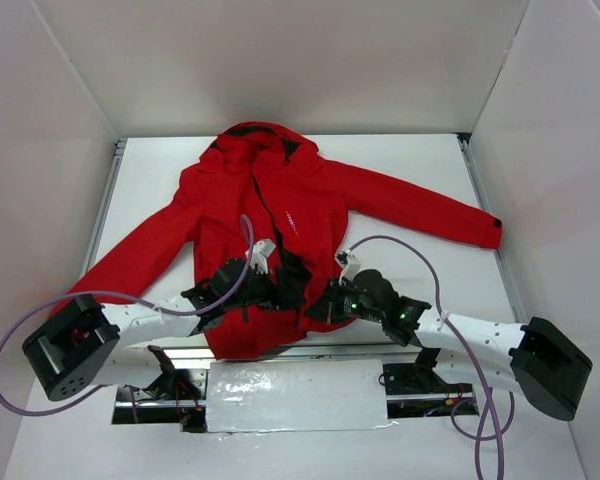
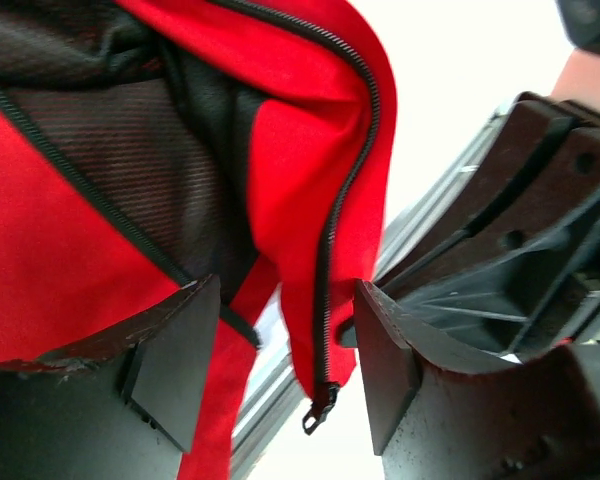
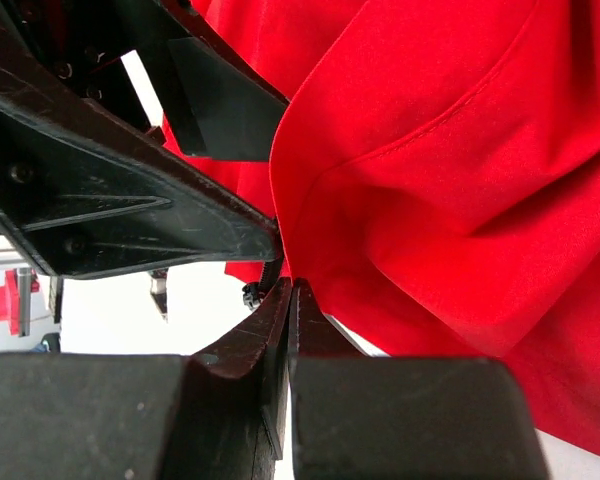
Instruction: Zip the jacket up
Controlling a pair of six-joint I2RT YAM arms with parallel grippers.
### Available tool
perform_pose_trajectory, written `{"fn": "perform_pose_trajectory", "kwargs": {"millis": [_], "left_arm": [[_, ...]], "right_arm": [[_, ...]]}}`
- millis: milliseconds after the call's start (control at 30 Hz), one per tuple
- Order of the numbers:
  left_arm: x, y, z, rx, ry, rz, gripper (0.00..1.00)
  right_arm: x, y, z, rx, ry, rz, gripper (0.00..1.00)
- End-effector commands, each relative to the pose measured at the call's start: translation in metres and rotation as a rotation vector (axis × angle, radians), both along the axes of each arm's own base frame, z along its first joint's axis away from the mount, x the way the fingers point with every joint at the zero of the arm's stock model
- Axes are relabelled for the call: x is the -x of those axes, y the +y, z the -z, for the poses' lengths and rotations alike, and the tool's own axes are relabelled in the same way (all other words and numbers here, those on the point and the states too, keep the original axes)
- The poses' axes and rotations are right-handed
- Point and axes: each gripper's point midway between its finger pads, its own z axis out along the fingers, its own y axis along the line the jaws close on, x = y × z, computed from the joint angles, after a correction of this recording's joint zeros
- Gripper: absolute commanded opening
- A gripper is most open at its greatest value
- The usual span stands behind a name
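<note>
The red jacket [image 1: 280, 200] lies face up on the white table, sleeves spread, its front open at the bottom and showing dark lining [image 2: 150, 170]. My left gripper [image 1: 270, 290] is open at the hem. In the left wrist view its fingers [image 2: 285, 300] stand on either side of a hanging red front edge with black zip teeth [image 2: 325, 260] and the zip slider [image 2: 320, 405] at its lower end, without touching it. My right gripper [image 1: 322, 302] is shut on the same front edge [image 3: 450, 170], pinching it at the fingertips [image 3: 290, 288].
White walls enclose the table on three sides. A metal rail and a pale panel [image 1: 295, 395] run along the near edge, just below the hem. Purple cables [image 1: 400, 245] loop over both arms. The two grippers are close together; the left one fills the upper left of the right wrist view [image 3: 130, 200].
</note>
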Motion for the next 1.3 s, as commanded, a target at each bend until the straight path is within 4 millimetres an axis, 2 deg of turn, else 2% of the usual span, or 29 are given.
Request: {"fn": "perform_pose_trajectory", "kwargs": {"millis": [0,100,133,233,267,300,467,500,533,567,767,967,1033,1200,1267], "left_arm": [[0.0,-0.016,-0.022,0.095,-0.046,0.046,0.67],[-0.001,-0.018,-0.017,0.084,-0.039,0.05,0.64],[-0.002,-0.018,-0.014,0.077,-0.037,0.05,0.57],[-0.003,-0.019,-0.004,0.056,-0.021,0.046,0.48],[-0.004,-0.019,-0.002,0.051,-0.018,0.045,0.4],[-0.005,-0.019,0.002,0.04,-0.01,0.044,0.37],[-0.007,-0.02,0.009,0.022,-0.013,0.042,0.29],[-0.007,-0.021,0.012,0.016,-0.011,0.045,0.23],[-0.008,-0.021,0.013,0.012,-0.009,0.044,0.06],[-0.01,-0.024,0.012,0.012,-0.01,0.047,0.0],[-0.009,-0.028,0.002,0.046,-0.036,0.072,0.0],[-0.003,-0.029,-0.019,0.096,-0.081,0.094,0.0],[-0.003,-0.028,-0.021,0.094,-0.093,0.091,0.0],[0.002,-0.029,-0.024,0.089,-0.105,0.104,0.0],[0.004,-0.029,-0.021,0.09,-0.097,0.111,0.0]], "right_arm": [[-0.004,-0.001,-0.002,-0.012,-0.018,0.024,0.0],[-0.004,-0.002,-0.003,-0.019,-0.014,0.032,0.0],[-0.004,-0.002,-0.004,-0.024,-0.017,0.036,0.0],[-0.004,-0.002,-0.006,-0.033,-0.017,0.04,0.0],[-0.004,-0.002,-0.005,-0.032,-0.015,0.041,0.0],[-0.004,-0.003,-0.005,-0.03,-0.015,0.042,0.0],[-0.001,-0.003,-0.004,-0.039,-0.007,0.037,0.0],[-0.001,-0.003,-0.003,-0.04,-0.004,0.035,0.0],[-0.001,-0.003,-0.003,-0.042,-0.005,0.035,0.0],[-0.001,-0.004,-0.002,-0.038,-0.004,0.04,0.0],[-0.01,-0.019,0.015,0.029,0.024,0.135,0.0],[-0.02,-0.038,0.037,0.117,0.071,0.252,0.0],[-0.021,-0.038,0.038,0.111,0.073,0.252,0.01],[-0.016,-0.024,0.032,0.037,0.056,0.185,0.23],[-0.013,-0.018,0.026,-0.009,0.043,0.149,0.24]]}}
